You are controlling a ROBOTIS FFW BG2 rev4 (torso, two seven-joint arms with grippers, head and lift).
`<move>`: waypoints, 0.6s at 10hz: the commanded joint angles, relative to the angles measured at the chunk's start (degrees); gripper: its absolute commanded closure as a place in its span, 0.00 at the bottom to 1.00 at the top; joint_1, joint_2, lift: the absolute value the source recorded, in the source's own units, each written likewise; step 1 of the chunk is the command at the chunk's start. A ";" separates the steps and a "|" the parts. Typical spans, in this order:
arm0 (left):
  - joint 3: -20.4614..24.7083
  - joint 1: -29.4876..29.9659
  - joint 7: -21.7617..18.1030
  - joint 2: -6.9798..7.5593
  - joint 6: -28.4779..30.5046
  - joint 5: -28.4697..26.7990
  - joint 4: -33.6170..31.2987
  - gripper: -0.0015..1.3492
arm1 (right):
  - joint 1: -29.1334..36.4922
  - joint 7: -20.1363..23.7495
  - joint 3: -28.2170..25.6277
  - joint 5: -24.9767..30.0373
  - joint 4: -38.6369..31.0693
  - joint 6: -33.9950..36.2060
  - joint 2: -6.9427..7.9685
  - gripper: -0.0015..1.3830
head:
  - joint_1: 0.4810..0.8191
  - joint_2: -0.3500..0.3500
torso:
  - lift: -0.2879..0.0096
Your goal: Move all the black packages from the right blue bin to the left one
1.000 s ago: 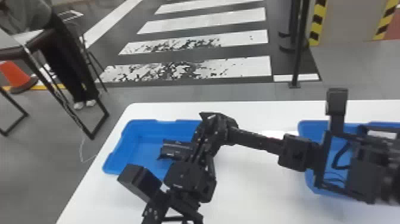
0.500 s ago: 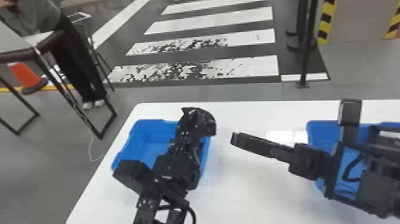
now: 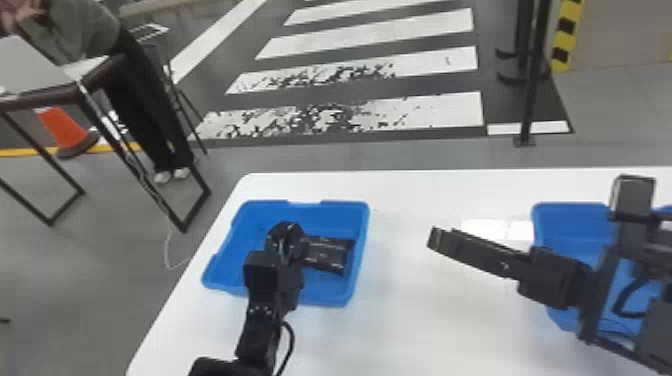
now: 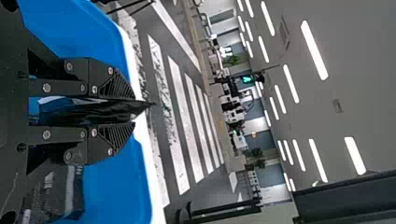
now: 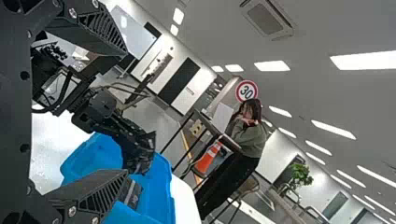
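Blue left bin (image 3: 362, 225) holds one package (image 3: 327, 256); above it, the left gripper (image 4: 134, 111) pinches a second package (image 4: 86, 113), probably for release there. The right gripper (image 5: 126, 112), spread wide, likely leaves room.

Plain white table (image 3: 425, 335), rounded corner. Left blue bin (image 3: 325, 296) and right blue bin (image 3: 562, 220) just plonked on top, well apart.

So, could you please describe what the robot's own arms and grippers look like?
The left arm and right arm are black and built of boxy segments, each with a looping black cable. The left gripper and right gripper have black fingers with wedge-shaped, ridged tips and silver-coloured screws.
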 commanded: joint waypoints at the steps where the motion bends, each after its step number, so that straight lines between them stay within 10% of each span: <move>1: 0.83 2.14 -0.37 -0.38 -8.27 2.29 0.66 0.01 | 1.79 0.04 -3.63 5.12 -1.33 -0.95 -0.02 0.06 | 0.63 1.00 | 0.52; 4: -4.99 9.17 -2.75 -0.73 -13.33 16.00 -9.88 0.08 | 6.15 -2.59 -14.83 25.80 -6.11 -5.31 1.30 0.06 | 0.63 1.00 | 0.52; 6: -8.88 15.92 -3.62 -0.29 -13.47 21.37 -19.45 0.08 | 10.65 -8.22 -21.23 37.00 -10.47 -6.57 3.41 0.06 | 0.63 0.80 | 0.52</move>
